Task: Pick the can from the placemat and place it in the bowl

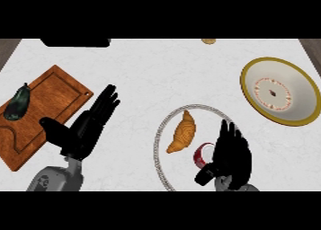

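The red can (202, 154) stands on the lower right part of a round white placemat (161, 134) with a silver edge. My right hand (232, 155) is right next to it on its right side, fingers straight and pointing away from me, thumb below the can; the hand hides part of the can. The white bowl (302, 85) with a yellow rim and a patterned bottom sits at the far right, beyond the hand. My left hand (83, 128) rests open at the left, beside the wooden board.
A croissant (182, 132) lies on the placemat just left of the can. A wooden cutting board (50, 103) at the left carries a dark green vegetable (18, 103). A black object (76, 42) and a small tan item (208, 41) sit at the far edge.
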### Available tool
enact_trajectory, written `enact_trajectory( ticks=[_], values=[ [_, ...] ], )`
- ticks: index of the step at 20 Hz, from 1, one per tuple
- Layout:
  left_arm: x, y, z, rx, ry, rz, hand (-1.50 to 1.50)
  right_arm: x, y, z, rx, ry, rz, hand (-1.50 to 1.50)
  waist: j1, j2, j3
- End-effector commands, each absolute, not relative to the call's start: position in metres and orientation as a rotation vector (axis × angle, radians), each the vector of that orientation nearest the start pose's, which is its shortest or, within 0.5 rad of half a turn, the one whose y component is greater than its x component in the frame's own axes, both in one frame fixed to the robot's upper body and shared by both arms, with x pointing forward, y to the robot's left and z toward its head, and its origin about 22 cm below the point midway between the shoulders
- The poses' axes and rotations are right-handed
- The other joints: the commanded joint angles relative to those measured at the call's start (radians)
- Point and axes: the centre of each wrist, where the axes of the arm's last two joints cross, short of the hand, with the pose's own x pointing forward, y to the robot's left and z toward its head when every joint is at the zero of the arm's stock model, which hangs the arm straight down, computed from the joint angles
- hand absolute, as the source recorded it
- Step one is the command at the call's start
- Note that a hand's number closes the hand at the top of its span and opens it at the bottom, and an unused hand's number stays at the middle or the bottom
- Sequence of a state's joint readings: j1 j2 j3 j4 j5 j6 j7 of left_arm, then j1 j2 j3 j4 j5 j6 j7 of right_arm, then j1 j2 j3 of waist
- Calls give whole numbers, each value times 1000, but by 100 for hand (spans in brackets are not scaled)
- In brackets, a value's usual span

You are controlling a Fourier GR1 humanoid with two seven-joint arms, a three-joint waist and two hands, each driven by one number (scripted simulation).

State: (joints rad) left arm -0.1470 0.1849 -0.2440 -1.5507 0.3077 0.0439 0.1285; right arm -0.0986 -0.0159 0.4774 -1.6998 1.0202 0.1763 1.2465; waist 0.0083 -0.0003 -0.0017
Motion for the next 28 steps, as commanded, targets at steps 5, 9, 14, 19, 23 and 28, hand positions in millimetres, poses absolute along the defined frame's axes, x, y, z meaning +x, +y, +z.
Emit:
enact_trajectory(
  ticks=[5,9,14,19,23,28],
  values=[
    [269,191,22,-284,-1479,-133,0,231,-102,46,-1029,-452,586,-150,-8,1,0],
    [260,212,12,-281,-1469,-141,0,220,-101,36,-1029,-449,562,-150,-7,0,1],
    [261,203,27,-290,-1490,-129,0,238,-103,31,-1026,-466,560,-150,-2,0,1],
    [267,201,11,-277,-1468,-128,0,246,-88,26,-1055,-558,617,150,-5,2,1],
    [257,194,17,-270,-1486,-151,0,247,-81,17,-1060,-563,638,150,0,1,2],
    [264,217,10,-264,-1491,-146,0,254,-77,27,-1063,-579,675,150,-1,2,1]
  ],
)
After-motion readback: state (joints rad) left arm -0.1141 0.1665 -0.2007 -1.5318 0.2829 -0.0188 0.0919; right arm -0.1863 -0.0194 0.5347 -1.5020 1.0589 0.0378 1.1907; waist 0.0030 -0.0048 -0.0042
